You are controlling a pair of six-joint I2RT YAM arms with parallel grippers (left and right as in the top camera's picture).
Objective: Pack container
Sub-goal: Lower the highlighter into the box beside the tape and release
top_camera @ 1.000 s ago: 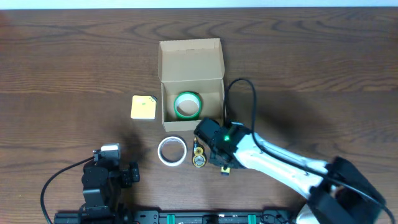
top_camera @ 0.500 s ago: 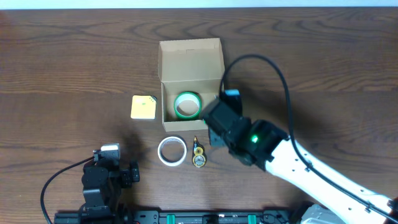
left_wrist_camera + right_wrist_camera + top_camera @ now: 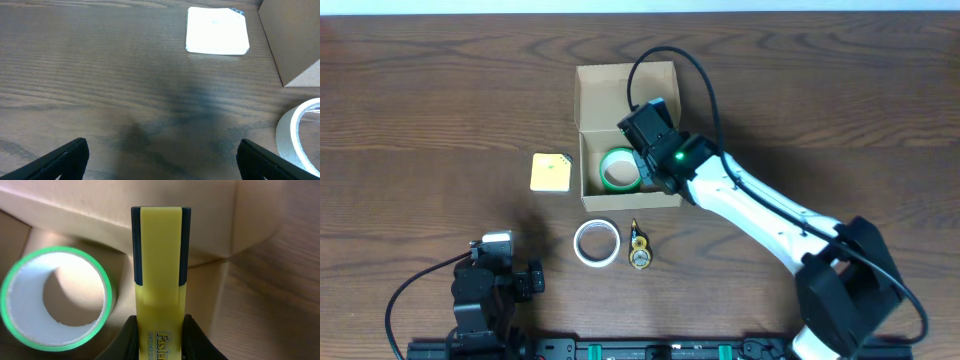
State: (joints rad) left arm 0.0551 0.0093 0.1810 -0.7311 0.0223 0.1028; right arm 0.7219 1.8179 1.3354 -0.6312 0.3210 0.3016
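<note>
The container [image 3: 625, 95] is a tan cardboard box with its flap lid open, at the table's middle. A green tape roll [image 3: 621, 168] lies inside it and also shows in the right wrist view [image 3: 55, 297]. My right gripper [image 3: 652, 150] hovers over the box's right part, shut on a yellow highlighter with a dark cap [image 3: 160, 275]. In the right wrist view the jaws [image 3: 160, 330] clamp the highlighter above the box wall [image 3: 100, 210]. My left gripper [image 3: 162, 160] is open and empty, low over bare table near the front left.
A white tape roll [image 3: 595, 243] and a small yellow-and-black item [image 3: 639, 250] lie in front of the box. A yellow square pad [image 3: 551, 171] lies left of the box. The left arm [image 3: 485, 290] rests at the front left edge.
My right gripper has moved from the table in front of the box, back and up over the box, carrying the highlighter. The left arm has not moved.
</note>
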